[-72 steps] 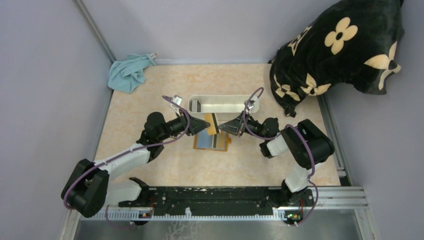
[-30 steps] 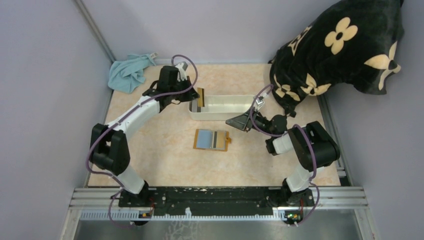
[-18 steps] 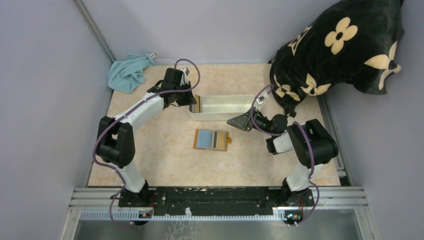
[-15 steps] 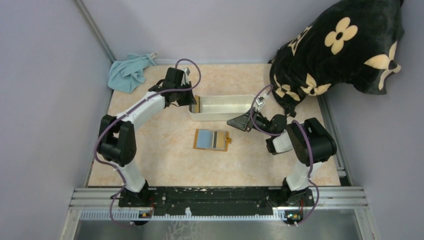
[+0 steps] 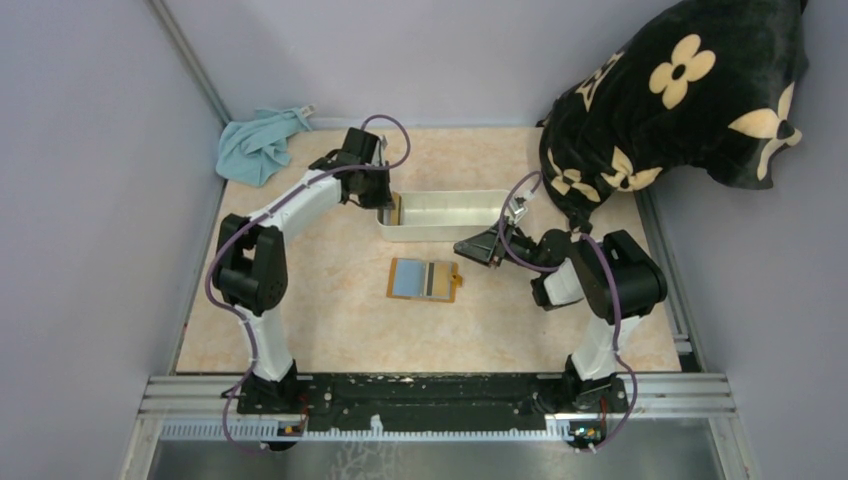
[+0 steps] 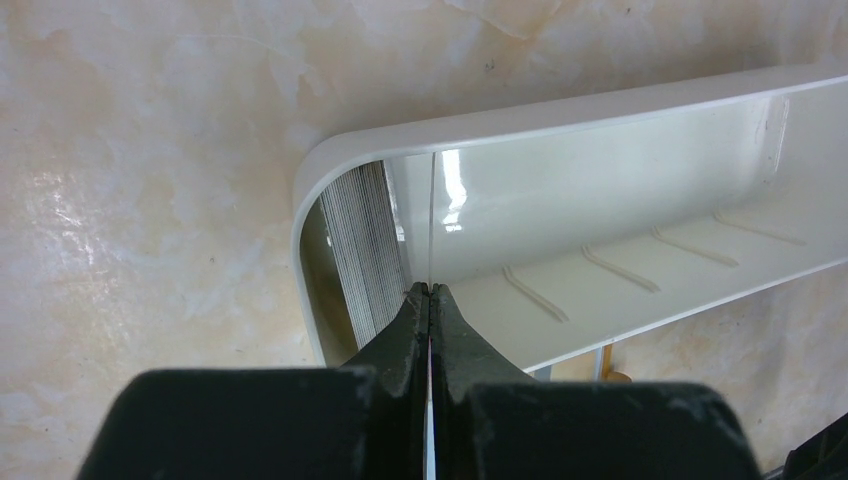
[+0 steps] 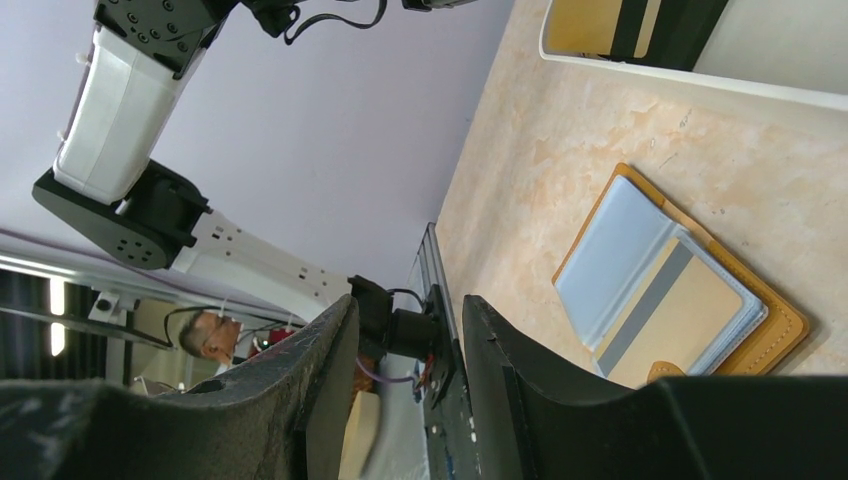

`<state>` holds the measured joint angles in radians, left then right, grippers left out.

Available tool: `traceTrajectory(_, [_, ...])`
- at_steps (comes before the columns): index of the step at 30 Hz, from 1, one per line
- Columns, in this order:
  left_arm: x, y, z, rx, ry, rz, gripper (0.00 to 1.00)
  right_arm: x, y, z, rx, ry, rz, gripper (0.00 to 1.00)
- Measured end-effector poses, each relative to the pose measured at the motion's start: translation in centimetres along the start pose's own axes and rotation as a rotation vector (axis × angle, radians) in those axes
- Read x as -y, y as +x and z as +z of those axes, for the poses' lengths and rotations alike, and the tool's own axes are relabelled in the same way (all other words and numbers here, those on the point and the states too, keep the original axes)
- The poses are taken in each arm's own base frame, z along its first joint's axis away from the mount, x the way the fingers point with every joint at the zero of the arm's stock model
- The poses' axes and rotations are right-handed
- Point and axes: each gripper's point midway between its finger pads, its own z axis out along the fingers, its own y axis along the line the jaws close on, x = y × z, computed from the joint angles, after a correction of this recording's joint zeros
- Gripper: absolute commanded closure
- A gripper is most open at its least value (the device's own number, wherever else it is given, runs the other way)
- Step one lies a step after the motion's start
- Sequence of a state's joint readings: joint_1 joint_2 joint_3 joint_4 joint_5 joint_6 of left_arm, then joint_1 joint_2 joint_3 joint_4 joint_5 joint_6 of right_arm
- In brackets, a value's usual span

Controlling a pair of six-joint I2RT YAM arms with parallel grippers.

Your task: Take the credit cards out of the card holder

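The orange-brown card holder lies open and flat on the table, in front of the white tray. A pale blue face and a tan card with a grey stripe show inside it. My left gripper is shut on a tan-gold credit card, which stands upright inside the tray's left end. That card is edge-on in the left wrist view, a thin line above the gripper. My right gripper hovers open and empty to the holder's right, jaws apart.
A teal cloth lies at the back left corner. A black pillow with cream flowers fills the back right. Grey walls close in both sides, and a metal rail runs along the near edge.
My left arm carried the tan-gold card from above the holder to the tray's left end and lowered it inside. The right gripper drew back a little to the right and opened.
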<state>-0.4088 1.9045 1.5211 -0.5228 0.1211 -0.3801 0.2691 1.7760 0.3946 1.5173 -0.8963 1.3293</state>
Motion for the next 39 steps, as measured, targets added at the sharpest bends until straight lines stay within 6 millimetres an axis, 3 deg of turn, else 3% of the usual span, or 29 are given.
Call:
traceTrajectory(17, [-1.1, 0.8, 1.3, -0.037, -0.052, -0.013, 1.0, 0.1, 0.0, -0.1, -0.002, 0.002, 0.001, 0.57])
traceTrajectory(28, [-1.3, 1.1, 2.0, -0.045, -0.054, -0.024, 0.7, 0.1, -0.2, -0.2, 0.0, 0.003, 0.001, 0.57])
traceTrajectory(39, [-0.7, 0.3, 1.3, -0.016, -0.04, -0.025, 0.64, 0.4, -0.2, -0.3, 0.0, 0.009, 0.009, 0.57])
